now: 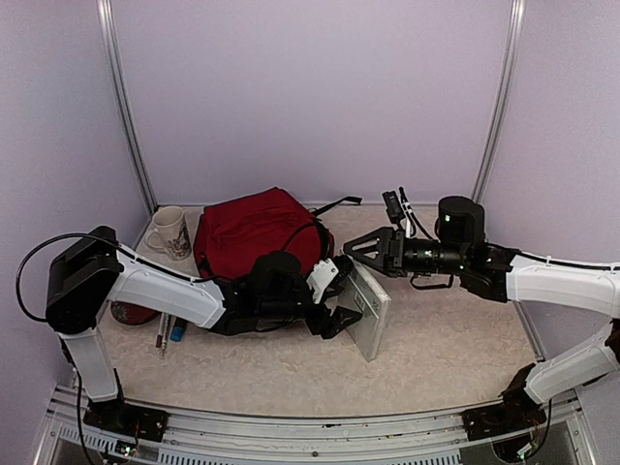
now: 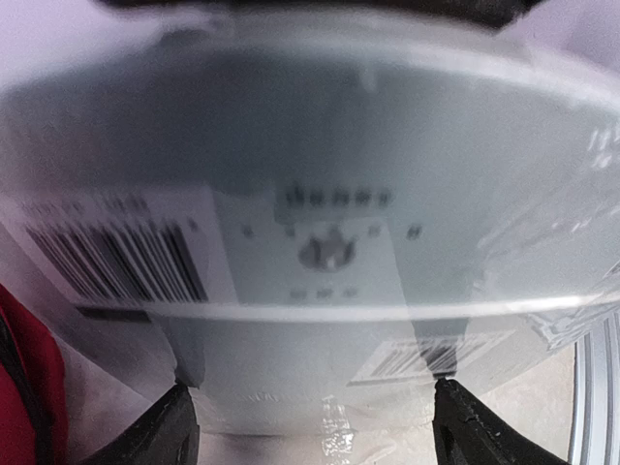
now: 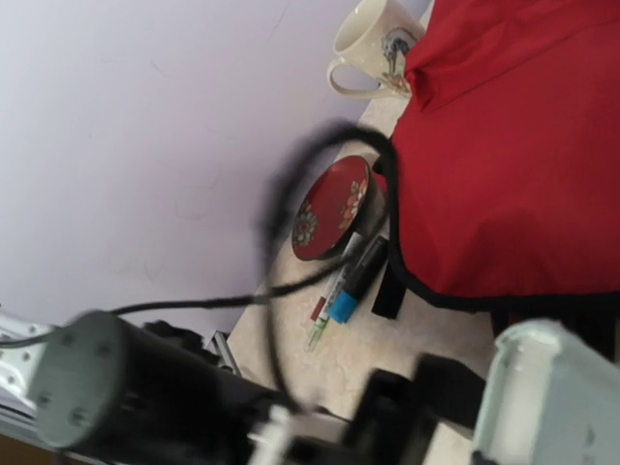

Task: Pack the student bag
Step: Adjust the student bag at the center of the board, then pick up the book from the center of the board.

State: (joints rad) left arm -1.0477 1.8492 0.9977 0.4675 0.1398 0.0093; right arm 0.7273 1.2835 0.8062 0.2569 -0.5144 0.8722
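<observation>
Three lilac walls [image 1: 310,97]; beige tabletop [image 1: 446,349] bearing student bag [image 1: 254,228].

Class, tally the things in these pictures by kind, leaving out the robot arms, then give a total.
Backpack: 1
Mug: 1
Round red flowered disc: 1
Pens: 2
Grey box: 1
Total: 6

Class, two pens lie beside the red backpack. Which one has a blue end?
The black marker, the one lying nearer the backpack. The other pen is pale, with red and green markings and no blue.
</observation>
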